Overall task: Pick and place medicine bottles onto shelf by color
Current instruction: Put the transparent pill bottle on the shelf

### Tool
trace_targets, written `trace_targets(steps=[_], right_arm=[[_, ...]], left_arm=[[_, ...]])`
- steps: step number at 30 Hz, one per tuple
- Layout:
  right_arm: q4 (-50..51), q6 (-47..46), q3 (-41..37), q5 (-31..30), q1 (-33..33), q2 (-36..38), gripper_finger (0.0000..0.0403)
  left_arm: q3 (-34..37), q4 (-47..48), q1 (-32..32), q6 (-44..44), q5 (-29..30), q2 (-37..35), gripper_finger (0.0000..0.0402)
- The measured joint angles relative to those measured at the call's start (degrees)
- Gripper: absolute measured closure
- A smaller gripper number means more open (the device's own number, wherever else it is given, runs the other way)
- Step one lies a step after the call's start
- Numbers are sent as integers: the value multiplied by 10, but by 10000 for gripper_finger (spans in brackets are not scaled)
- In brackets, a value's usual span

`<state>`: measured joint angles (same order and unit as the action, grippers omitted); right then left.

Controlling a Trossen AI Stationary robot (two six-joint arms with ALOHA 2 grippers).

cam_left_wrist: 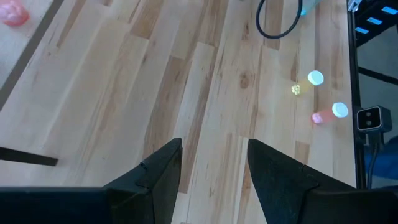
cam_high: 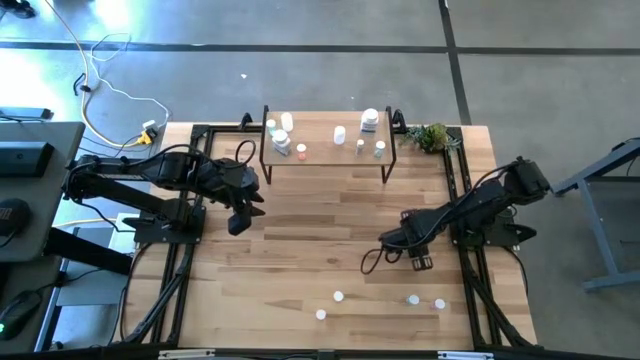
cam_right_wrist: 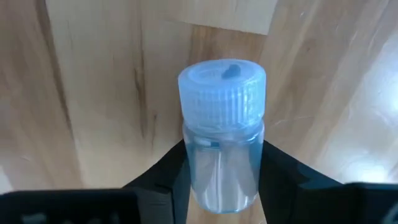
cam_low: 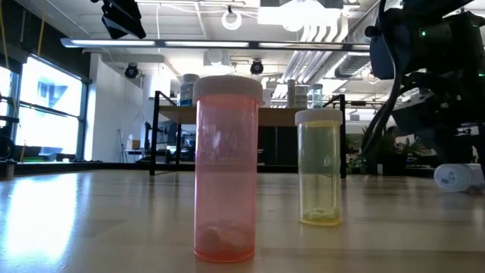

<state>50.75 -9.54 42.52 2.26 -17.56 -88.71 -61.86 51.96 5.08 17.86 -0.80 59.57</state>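
Right tool (cam_right_wrist: 221, 180) around blue bottle (cam_right_wrist: 222, 134)

wooden table (cam_high: 300, 230), shelf (cam_high: 330, 150), scattered bottles (cam_high: 338, 297)

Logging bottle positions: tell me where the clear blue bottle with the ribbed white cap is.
The clear blue bottle sits between the right gripper's fingers, low over the table's right half, near the loose bottles at the front edge.

blue bottle (cam_right_wrist: 222, 149) | lying, gripped | shelf (cam_high: 330, 135) | bottles atop
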Motion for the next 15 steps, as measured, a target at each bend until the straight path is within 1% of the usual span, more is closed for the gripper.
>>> trace_targets(steps=[3,8,12,15], right_arm=[[-3,-27,15,21,-1,-1,274],[-21,-68,61,14,0,-1,274],[-53,-95,103,-12,0,-1,274],[-91,-117,132,-42,0,-1,274]], left_arm=[[0,0,0,0,0,0,227],[0,0,0,0,0,0,227],[0,0,0,-1,0,0,227],[0,0,0,-22,0,0,227]])
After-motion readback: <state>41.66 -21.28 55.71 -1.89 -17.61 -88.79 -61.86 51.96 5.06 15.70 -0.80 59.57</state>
